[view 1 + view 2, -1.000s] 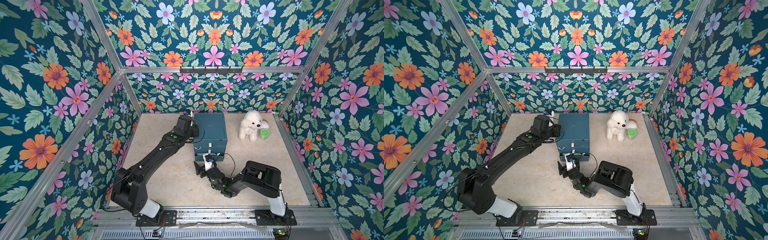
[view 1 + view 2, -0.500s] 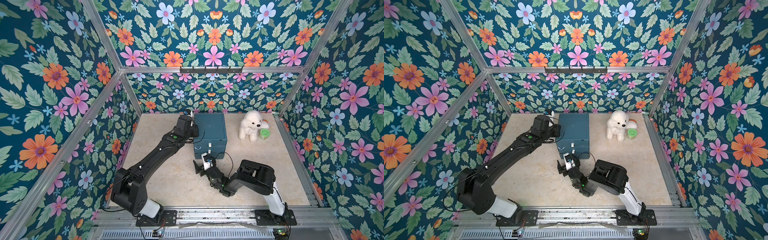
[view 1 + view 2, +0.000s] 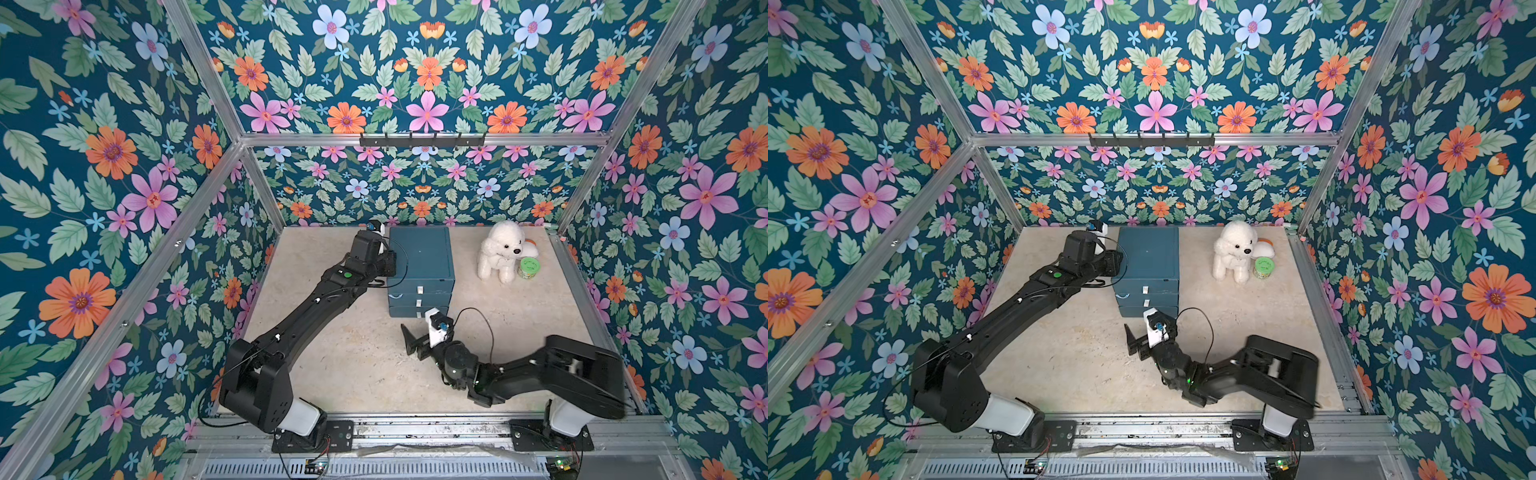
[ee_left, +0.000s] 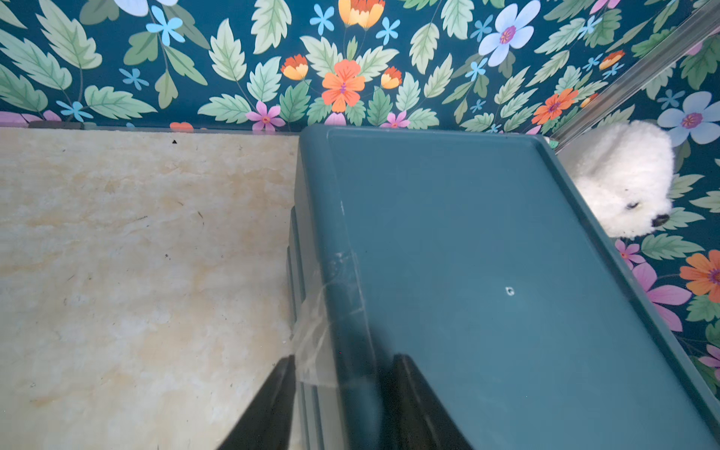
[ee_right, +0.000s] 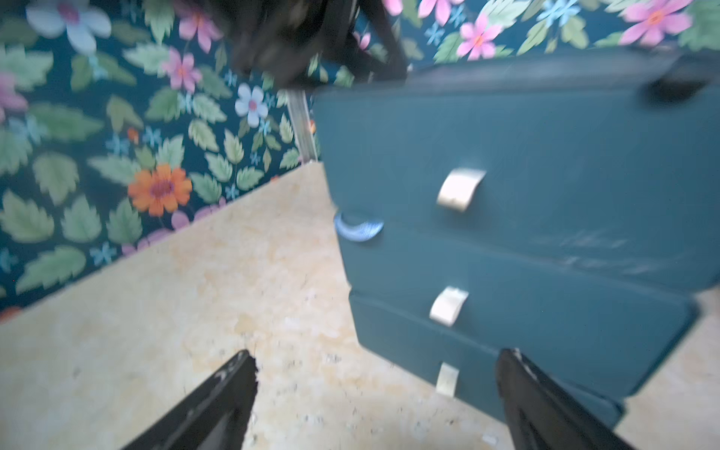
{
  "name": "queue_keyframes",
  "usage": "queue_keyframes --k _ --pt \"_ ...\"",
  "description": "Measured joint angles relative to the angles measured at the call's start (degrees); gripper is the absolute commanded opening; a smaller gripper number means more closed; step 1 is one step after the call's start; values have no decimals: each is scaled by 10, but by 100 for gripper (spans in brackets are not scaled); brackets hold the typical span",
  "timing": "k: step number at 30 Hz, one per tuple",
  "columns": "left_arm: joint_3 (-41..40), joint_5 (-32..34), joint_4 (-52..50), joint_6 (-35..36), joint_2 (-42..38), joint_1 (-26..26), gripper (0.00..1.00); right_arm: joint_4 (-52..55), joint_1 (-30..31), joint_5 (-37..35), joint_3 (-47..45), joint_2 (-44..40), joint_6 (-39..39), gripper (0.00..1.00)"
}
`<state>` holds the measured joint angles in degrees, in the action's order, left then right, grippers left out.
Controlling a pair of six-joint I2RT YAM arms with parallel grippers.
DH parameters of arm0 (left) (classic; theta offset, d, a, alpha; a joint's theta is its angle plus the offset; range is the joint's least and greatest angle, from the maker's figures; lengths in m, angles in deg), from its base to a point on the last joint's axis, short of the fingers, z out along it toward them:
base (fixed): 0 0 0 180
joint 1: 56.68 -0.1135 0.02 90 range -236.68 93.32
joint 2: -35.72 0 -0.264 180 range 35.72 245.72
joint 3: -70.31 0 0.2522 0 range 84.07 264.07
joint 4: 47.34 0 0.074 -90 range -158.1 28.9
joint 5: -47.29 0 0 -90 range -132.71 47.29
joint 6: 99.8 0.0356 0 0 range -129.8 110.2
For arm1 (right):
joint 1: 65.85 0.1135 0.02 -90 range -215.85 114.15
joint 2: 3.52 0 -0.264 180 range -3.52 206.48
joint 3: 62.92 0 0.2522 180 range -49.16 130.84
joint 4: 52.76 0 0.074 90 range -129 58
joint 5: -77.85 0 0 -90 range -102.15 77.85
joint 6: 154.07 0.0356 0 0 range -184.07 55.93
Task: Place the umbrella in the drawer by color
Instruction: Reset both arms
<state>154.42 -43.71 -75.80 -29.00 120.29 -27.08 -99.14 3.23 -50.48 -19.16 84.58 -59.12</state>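
Though clear of right jaws, umbrella at edge of drawer.

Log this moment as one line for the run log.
left gripper: astride cabinet top edge, grip unclear | right gripper: open, empty, before drawer fronts | blue piece sticks out under top drawer

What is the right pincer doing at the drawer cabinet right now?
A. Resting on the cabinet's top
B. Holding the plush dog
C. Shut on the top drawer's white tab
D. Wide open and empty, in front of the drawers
D: in the right wrist view the right pincer stands wide open, gripping nothing, in front of the drawer cabinet.
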Motion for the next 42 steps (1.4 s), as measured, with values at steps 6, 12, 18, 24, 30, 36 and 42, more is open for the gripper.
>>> queue_keyframes --k 6,12,18,24,30,36,42 --pt "32 -15 -82 0 -25 0 57 339 -22 -54 60 -243 105 99" --pt "60 22 -88 -2 -90 1 86 408 -68 -136 -30 -472 90 99" --pt "-2 219 -29 -5 -165 -2 94 447 -274 -149 -52 -534 84 99" --pt "-218 417 152 64 -213 -40 92 462 -505 -81 -125 -469 132 99" --pt "-415 474 330 78 -137 -163 95 350 -587 -68 -194 -336 127 99" --pt "-504 436 547 144 -22 -194 99 149 -618 -26 -236 -231 79 99" --pt "-567 377 732 134 8 -243 99 -98 -688 139 -270 -102 25 99"
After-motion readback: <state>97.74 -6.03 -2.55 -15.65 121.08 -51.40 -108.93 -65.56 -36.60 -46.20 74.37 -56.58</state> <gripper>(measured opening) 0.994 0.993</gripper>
